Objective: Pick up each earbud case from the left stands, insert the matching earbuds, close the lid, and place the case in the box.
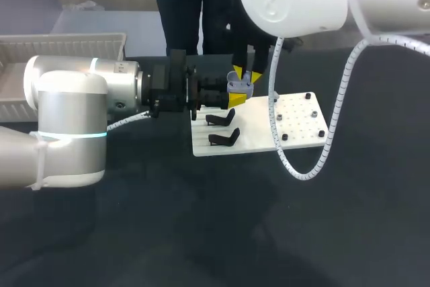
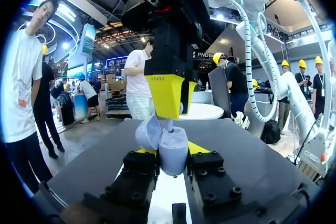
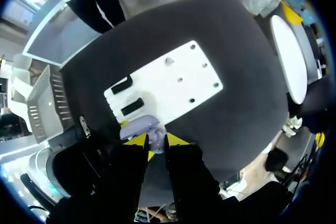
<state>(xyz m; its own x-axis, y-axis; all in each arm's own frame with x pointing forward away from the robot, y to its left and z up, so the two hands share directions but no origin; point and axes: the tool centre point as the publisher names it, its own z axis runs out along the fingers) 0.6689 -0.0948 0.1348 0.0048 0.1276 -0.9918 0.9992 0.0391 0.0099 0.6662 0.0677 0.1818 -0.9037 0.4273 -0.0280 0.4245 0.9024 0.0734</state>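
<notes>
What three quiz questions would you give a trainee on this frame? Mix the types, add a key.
1. True or false: the earbud case gripped in the left hand has its lid closed.
2. Where is the right hand? A: directly above the earbud case. B: over the box. C: resting flat on the table.
3. Fill in: in the head view, ___ black stands show fully and stand empty on the white board.

Key: 1 false, the lid is open. 2 A. 3 two.
</notes>
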